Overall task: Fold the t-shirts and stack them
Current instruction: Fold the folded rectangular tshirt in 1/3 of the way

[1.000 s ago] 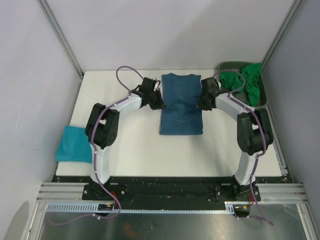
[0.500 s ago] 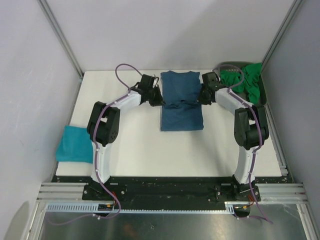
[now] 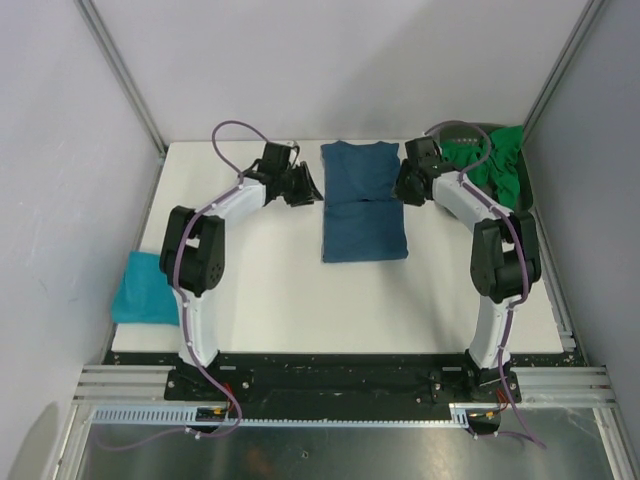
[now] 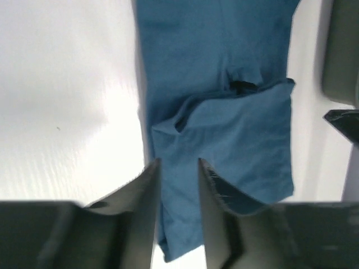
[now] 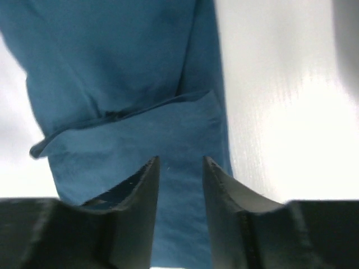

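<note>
Blue t-shirt [image 3: 364, 205] folded flat, L hand [image 4: 178, 163] apart at one edge, R hand [image 5: 180, 159] apart opposite

Left tool [image 4: 178, 166] and right tool [image 5: 180, 163] stand parted.

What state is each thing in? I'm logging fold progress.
Dark steel-blue cloth t-shirt: folded, flat on the white table, not held.
Turquoise cloth t-shirt: folded, at its near left edge.
Bright green cloth t-shirts: crumpled, unfolded, in the dark grey plastic tray.
Left gripper: open, empty.
Right gripper: open, empty.
</note>
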You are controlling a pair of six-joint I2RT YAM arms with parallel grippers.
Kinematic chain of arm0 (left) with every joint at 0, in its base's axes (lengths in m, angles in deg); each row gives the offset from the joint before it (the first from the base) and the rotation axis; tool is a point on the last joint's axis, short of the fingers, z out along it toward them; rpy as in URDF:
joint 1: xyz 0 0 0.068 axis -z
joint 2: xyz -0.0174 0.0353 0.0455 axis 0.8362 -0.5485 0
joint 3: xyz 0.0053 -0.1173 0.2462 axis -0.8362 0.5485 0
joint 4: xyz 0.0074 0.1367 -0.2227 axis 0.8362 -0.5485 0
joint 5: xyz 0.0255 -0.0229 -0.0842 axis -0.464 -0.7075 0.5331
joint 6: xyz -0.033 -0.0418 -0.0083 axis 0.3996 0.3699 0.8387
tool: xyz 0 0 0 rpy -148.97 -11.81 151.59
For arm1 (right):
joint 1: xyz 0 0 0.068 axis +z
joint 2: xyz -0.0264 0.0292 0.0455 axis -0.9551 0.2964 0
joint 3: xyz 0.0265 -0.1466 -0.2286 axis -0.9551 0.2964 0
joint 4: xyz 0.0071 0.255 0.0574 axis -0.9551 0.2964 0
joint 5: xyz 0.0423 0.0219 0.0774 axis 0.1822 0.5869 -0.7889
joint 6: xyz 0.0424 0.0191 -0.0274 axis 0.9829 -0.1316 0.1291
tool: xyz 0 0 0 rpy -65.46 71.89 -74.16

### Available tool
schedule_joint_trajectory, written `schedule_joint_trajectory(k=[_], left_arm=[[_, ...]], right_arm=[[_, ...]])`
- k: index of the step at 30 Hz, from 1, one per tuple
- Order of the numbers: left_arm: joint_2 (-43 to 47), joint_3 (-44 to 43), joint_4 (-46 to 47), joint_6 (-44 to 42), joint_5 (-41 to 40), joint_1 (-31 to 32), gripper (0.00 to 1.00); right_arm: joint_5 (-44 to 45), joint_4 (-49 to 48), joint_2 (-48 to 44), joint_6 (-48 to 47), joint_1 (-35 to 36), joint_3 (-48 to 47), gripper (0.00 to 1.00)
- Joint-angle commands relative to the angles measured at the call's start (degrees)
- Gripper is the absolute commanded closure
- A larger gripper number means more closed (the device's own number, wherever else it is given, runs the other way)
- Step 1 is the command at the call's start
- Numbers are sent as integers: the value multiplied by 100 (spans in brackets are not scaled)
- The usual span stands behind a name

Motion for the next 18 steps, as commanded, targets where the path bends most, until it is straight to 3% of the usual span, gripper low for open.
schedule_joint_trajectory(k=[1,4,7,18], left_arm=[[707,384,81,-150,230,316,70],[517,425,96,-103,313,544,85],[202,261,120,-37,433,656,94],[-1252,-900,135,80,390,300,100]], right_arm=[[-163,-132,-483,-22,306,148,65],[-330,-296,-313,55,437,202,78],[-734,-549,-65,150,484,143,84],[-1222,-891,1430,185,342,-762,91]])
